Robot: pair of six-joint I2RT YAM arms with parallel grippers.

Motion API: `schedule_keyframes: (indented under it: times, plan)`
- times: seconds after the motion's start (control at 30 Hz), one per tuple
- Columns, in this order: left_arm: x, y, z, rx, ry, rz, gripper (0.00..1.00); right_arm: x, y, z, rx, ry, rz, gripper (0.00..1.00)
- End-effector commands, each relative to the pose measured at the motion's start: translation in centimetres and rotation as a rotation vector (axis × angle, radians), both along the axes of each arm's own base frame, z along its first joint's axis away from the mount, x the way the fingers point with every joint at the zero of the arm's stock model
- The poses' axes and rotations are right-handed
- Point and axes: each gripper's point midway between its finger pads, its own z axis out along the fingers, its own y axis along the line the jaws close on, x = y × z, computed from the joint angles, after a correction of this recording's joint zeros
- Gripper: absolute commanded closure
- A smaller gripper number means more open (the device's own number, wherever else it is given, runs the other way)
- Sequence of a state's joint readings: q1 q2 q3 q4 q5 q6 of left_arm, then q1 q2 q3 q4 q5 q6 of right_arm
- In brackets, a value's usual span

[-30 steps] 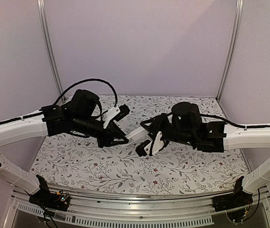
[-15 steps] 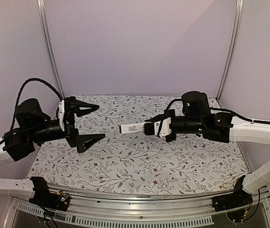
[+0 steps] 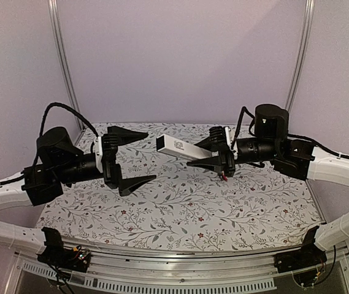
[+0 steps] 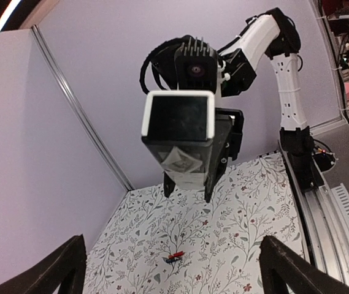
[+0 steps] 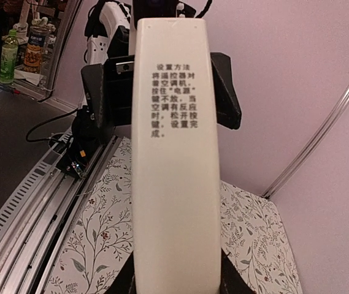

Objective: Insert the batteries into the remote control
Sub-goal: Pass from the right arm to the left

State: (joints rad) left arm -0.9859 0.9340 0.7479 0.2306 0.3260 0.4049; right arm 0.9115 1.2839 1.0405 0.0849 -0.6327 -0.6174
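My right gripper (image 3: 202,154) is shut on one end of the white remote control (image 3: 179,147) and holds it in the air above the table. The bar points left at my left gripper (image 3: 138,157), which stands wide open and empty a short way from its free end. In the left wrist view the remote control's dark end face (image 4: 179,116) looks straight at me. In the right wrist view the remote control (image 5: 174,177) shows printed text, with the left fingers (image 5: 102,92) behind it. The batteries (image 4: 175,256), small, dark and red, lie on the cloth below; a red speck of the batteries (image 3: 224,176) shows under the right gripper.
A floral cloth (image 3: 174,211) covers the table. Purple walls with metal corner posts (image 3: 64,67) close the back and both sides. A metal rail (image 3: 180,278) with the arm bases runs along the near edge.
The left gripper let go of the remote, opened wide and drew back to the left. The right gripper lifted the remote and carried it up.
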Motion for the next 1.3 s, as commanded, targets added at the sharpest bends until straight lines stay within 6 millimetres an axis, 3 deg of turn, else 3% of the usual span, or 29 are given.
schedule_keyframes:
  times: [0.0,0.13,0.47,0.7,0.87,1.07,1.13,1.17,1.2,1.27]
  plan:
    - [-1.1,-1.1,3.0,-0.163,-0.016,-0.063,0.05,-1.4,0.1,2.7,0.098,0.064,0.072,1.00]
    - [-1.2,-2.3,3.7,-0.232,0.021,-0.096,0.15,-1.4,0.2,2.7,0.102,0.071,0.075,1.00]
    - [-1.7,-5.0,4.8,-0.291,0.064,-0.161,0.22,-1.2,0.7,2.1,0.098,0.090,0.066,1.00]
    - [-1.4,-5.5,5.7,-0.332,0.065,-0.151,0.32,-1.2,0.9,1.4,0.084,0.095,0.055,1.00]
    - [-1.3,-6.1,5.7,-0.332,0.075,-0.154,0.51,-1.2,1.0,1.2,0.080,0.093,0.056,1.00]
    - [-1.3,-6.0,5.6,-0.326,0.079,-0.149,0.92,-1.2,0.8,0.9,0.075,0.087,0.043,0.99]
    - [-1.4,-5.8,5.7,-0.325,0.078,-0.147,1.00,-1.2,0.7,1.0,0.077,0.085,0.038,0.92]
    - [-1.5,-5.7,5.8,-0.326,0.077,-0.146,1.00,-1.2,0.5,1.2,0.082,0.081,0.033,0.81]
    - [-1.5,-5.6,5.8,-0.325,0.075,-0.144,1.00,-1.2,0.4,1.3,0.086,0.080,0.026,0.69]
    - [-1.7,-5.5,5.7,-0.312,0.072,-0.147,1.00,-1.3,0.0,1.6,0.091,0.091,0.016,0.31]
